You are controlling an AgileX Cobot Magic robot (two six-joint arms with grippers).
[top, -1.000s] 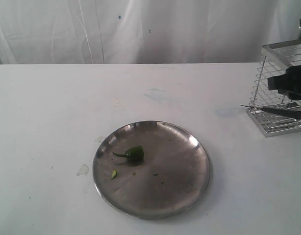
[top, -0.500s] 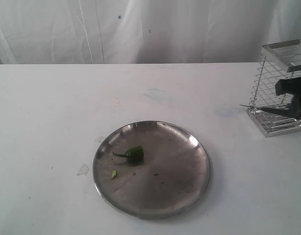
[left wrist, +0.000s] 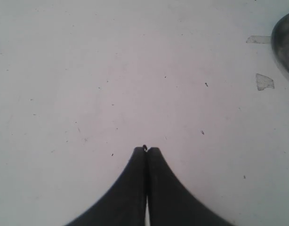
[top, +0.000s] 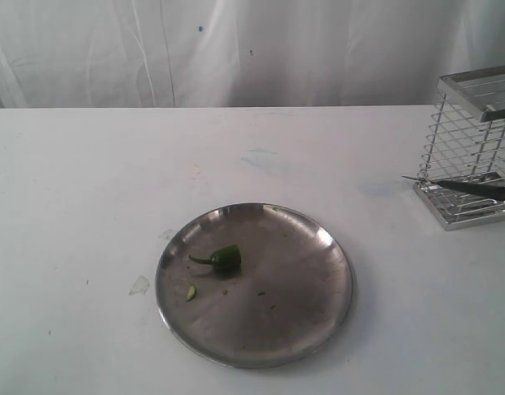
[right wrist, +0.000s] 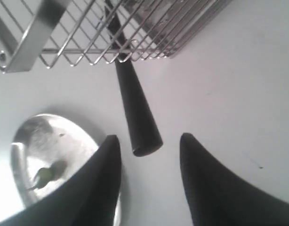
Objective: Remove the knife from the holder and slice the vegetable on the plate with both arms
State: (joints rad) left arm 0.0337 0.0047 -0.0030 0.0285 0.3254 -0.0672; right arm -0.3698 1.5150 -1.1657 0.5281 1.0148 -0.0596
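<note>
Nearest on the worktop (top: 88, 181), the plate (top: 302, 288) carries the vegetable (top: 226, 257) on its left half. One small green slice (top: 191, 292) lies near it, toward the front rim.

Left gripper (left wrist: 145, 149): fingers pressed together, holding nothing, over bare worktop, with the plate's edge just inside its view.

Farther back on the right stands the holder (top: 474, 82). The knife (top: 470, 188) lies low across its base, with the blade tip poking out through the wires toward the plate and the handle out the opposite side.

Right gripper (right wrist: 149, 136): fingers apart, lined up with the butt of the handle but not yet around it. Nothing is gripped yet.

Assessment: the step in hand is taking the knife.
- The fingers should run well up the handle before closing, so the hold is not on the butt alone.
- The handle should be centred between the fingers.
- The draw should follow the knife's own line, or the blade may catch the wires and drag the holder.

Change noted: a second ago the right gripper showed in front of the holder in the exterior view, and it is now out of that frame. Knife, holder, plate and vegetable sit where they were.
</note>
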